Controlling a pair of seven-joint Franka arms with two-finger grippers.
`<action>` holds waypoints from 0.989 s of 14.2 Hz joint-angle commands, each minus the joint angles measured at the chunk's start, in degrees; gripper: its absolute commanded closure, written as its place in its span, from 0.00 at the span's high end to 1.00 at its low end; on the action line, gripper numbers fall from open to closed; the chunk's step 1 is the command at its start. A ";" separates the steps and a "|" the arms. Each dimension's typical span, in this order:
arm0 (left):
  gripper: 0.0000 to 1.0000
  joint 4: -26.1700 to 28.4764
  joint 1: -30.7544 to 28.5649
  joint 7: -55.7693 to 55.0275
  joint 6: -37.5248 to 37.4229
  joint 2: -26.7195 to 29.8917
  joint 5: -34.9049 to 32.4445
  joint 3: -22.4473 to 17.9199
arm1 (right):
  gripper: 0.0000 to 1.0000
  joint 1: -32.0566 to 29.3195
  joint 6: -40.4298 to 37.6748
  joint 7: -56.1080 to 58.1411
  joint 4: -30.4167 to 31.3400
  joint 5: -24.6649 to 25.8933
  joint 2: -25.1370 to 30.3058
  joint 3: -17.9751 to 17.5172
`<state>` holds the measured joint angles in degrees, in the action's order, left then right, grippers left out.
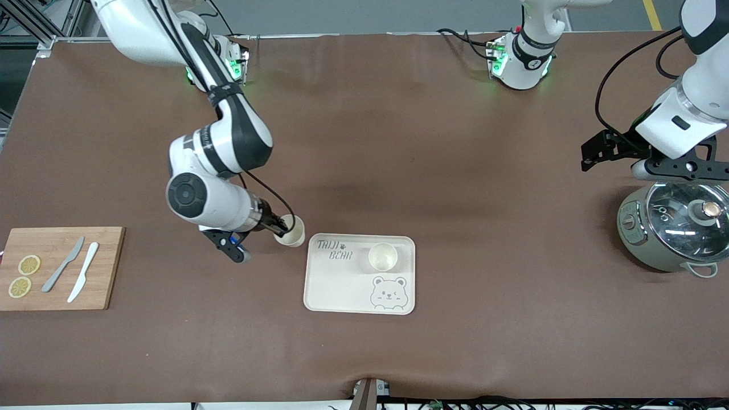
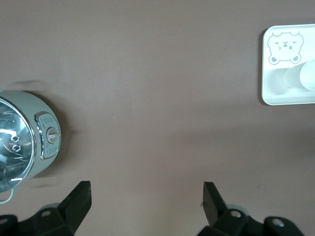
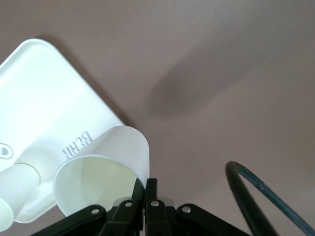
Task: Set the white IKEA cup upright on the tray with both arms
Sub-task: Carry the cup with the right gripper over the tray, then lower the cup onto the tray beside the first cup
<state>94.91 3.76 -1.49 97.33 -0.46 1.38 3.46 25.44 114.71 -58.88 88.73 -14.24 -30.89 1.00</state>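
Observation:
My right gripper is shut on the rim of a white cup, one finger inside and one outside. The cup is tilted, over the table just beside the tray's corner near the "TAIJI BEAR" lettering. In the right wrist view the gripper pinches the cup's wall. The cream tray with the bear drawing lies near the table's middle. A second white cup stands upright on it. My left gripper waits open and empty over the table beside the pot, its fingers wide apart.
A grey-green pot with a glass lid stands at the left arm's end. A wooden cutting board with two knives and two lemon slices lies at the right arm's end. Brown table surface surrounds the tray.

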 commanded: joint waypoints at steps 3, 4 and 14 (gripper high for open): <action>1.00 -1.13 -0.60 1.05 -0.74 -0.15 0.38 0.59 | 0.00 1.72 1.31 -6.76 -7.51 -0.88 -6.71 0.41; 1.00 -1.13 -0.68 1.05 -0.74 -0.15 0.46 0.59 | 0.00 1.46 1.40 -7.04 -7.87 -0.88 -6.98 0.41; 1.00 -1.22 -0.86 0.96 -0.74 -0.33 0.46 0.41 | 0.00 4.00 9.30 -12.57 -8.22 -1.14 -10.59 0.32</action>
<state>94.73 3.55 -1.49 97.33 -0.46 1.38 3.46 27.89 123.51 -69.19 82.82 -14.34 -39.73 1.18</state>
